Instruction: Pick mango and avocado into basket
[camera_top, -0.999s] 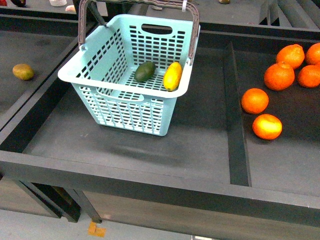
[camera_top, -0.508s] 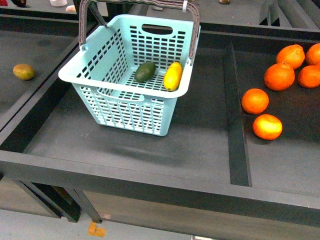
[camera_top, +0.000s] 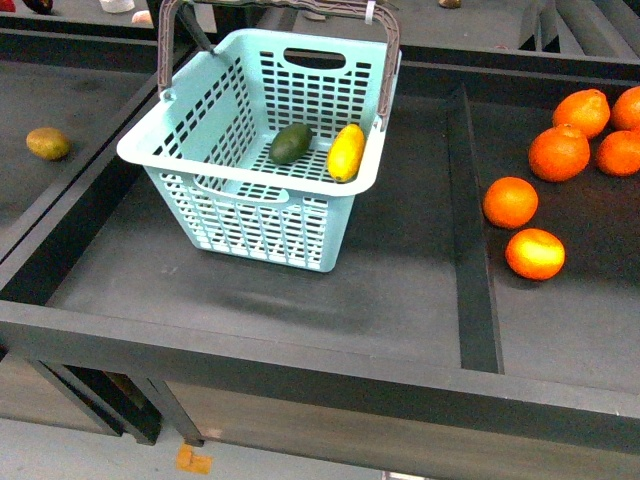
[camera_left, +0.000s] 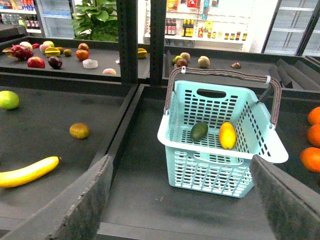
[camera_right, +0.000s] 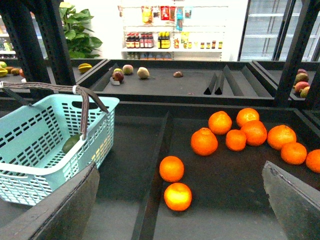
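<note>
Mango (camera_top: 346, 152) and avocado (camera_top: 290, 143) lie side by side inside basket (camera_top: 262, 222).

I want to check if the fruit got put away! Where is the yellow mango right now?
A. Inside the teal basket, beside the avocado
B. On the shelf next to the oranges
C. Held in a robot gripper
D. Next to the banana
A. The front view shows the mango lying on the floor of the basket right beside the avocado, away from the oranges, with no gripper holding it.

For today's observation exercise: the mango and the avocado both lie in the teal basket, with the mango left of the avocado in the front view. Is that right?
Not quite. In the front view the mango lies right of the avocado. Both do lie in the basket.
</note>
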